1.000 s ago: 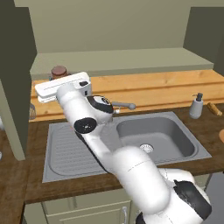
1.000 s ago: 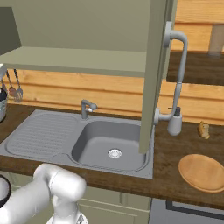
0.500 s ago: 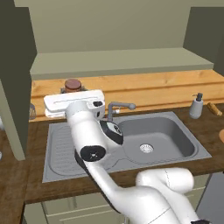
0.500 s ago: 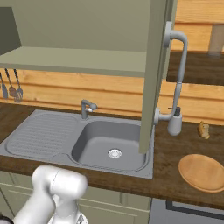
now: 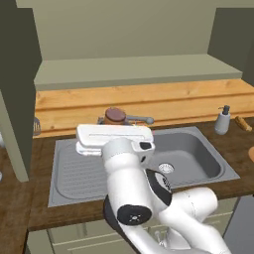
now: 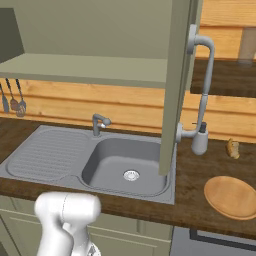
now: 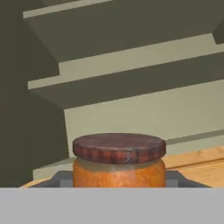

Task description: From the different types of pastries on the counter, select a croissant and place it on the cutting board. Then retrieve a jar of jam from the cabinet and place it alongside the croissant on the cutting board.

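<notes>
i've got the jam jar dead centre in the hand view, squat glass full of orange jam, capped by a dark reddish-brown lid with a ribbed edge. from the left base view the jar pokes up just behind the white hand, over the grey steel sink. the gripper's fingers are clamped on it. round wooden cutting board sits on the dark counter, croissant beside it.
</notes>
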